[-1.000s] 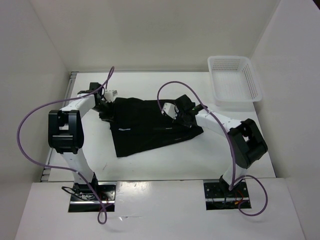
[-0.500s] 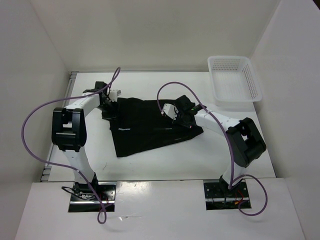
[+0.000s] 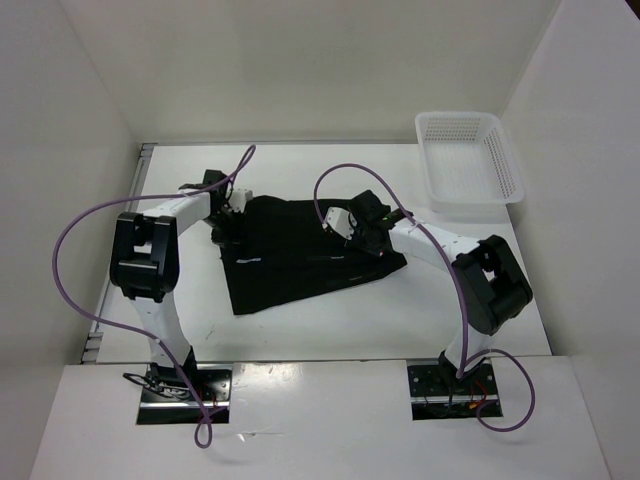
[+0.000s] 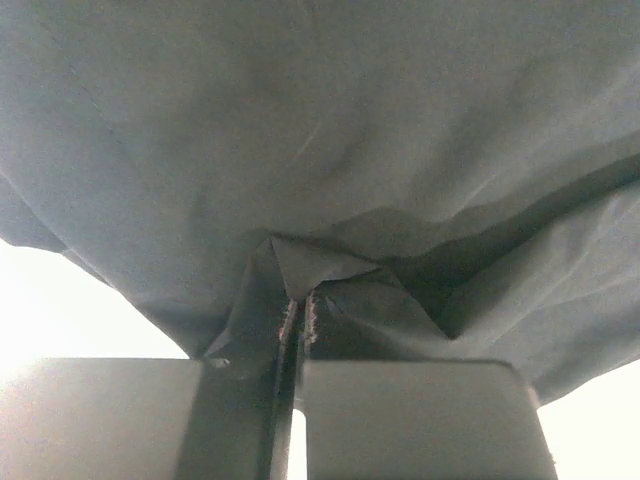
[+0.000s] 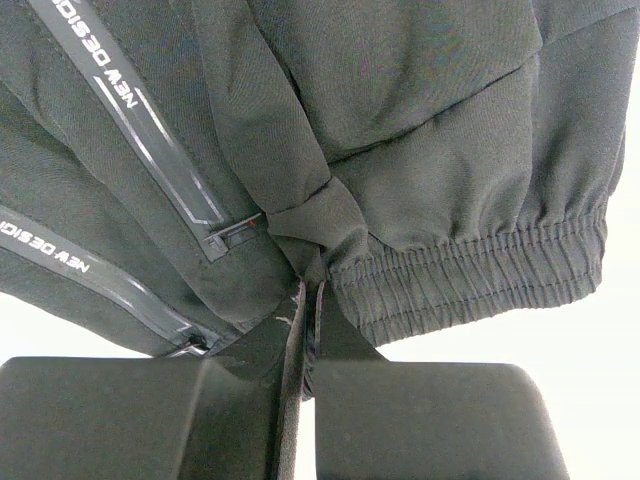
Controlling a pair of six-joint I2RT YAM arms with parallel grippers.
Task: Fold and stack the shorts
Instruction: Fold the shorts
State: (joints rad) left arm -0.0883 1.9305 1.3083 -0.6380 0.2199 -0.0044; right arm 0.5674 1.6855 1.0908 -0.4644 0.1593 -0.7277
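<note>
Both arms reach inward, low; left hand and right hand each pinch the shorts.

Rt wrist view: pale caps "NEW DESIGN" printed on a grey zipper tape on the shorts. The tape runs diag. and the wording is seen upside down. A second tape strip, lower left on the same shorts, carries the same wording, "NEW DESIGN". It is also upside down, and its far end is cut off by the frame edge. Top view: small white mark on the shorts nr the left side, too small to read.
</note>
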